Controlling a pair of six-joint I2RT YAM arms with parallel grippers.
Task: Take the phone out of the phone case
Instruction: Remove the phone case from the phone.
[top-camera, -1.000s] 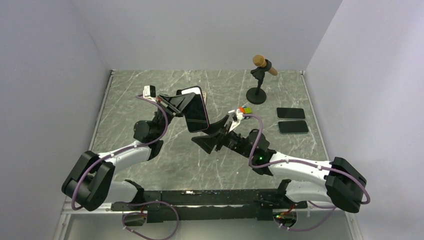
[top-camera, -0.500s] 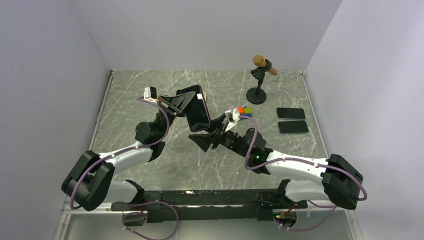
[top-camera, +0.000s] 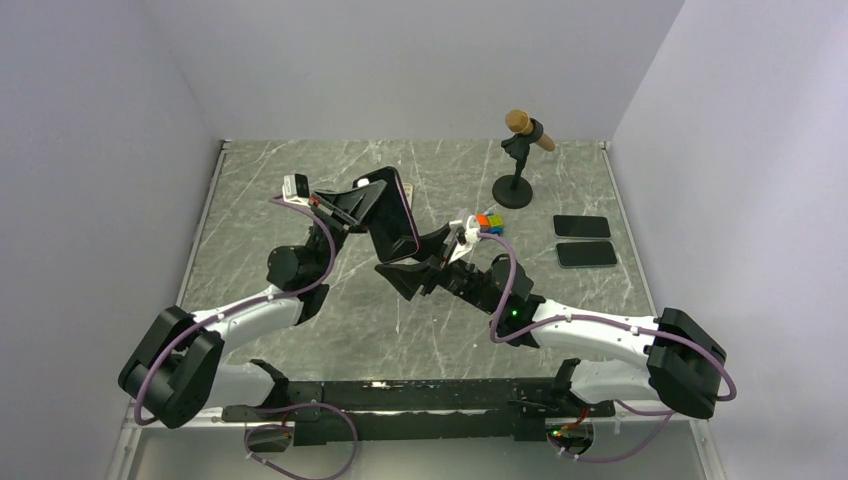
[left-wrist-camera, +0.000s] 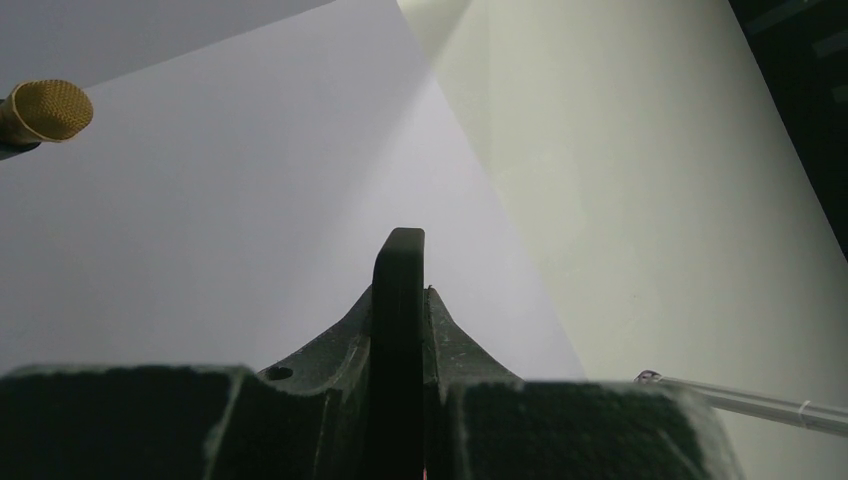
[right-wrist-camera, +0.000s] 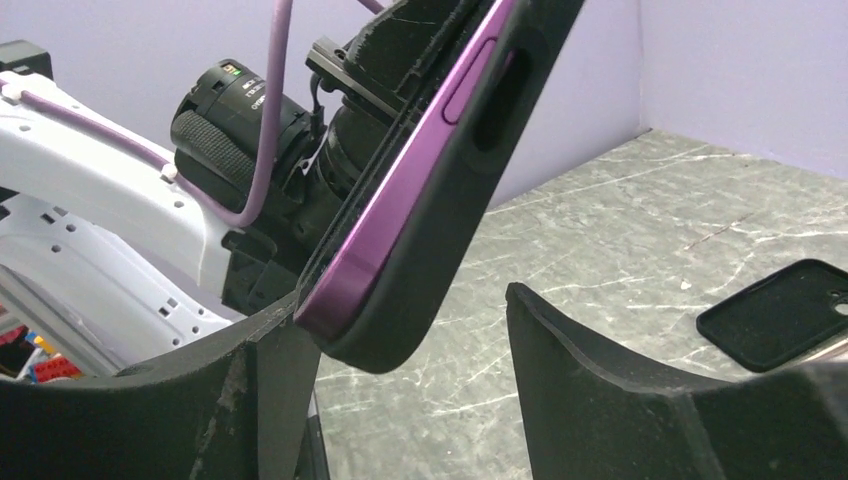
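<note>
My left gripper (top-camera: 372, 205) is shut on a purple phone in a black case (top-camera: 395, 216) and holds it tilted above the table. In the left wrist view the case edge (left-wrist-camera: 398, 330) stands clamped between my fingers (left-wrist-camera: 455, 345). My right gripper (top-camera: 410, 272) is open, just below the phone's lower end. In the right wrist view the lower corner of the phone and case (right-wrist-camera: 400, 270) sits between my open fingers, resting against the left finger (right-wrist-camera: 250, 380); the right finger (right-wrist-camera: 600, 380) is apart from it.
A microphone on a black stand (top-camera: 520, 160) stands at the back right. Two dark phones or cases (top-camera: 583, 240) lie flat at the right. A colourful cube (top-camera: 487, 221) sits behind the right arm. A black case (right-wrist-camera: 775, 312) lies on the marble table in the right wrist view.
My right gripper has moved left and up toward the phone's lower end. My left gripper has tipped the phone's top end a little further left.
</note>
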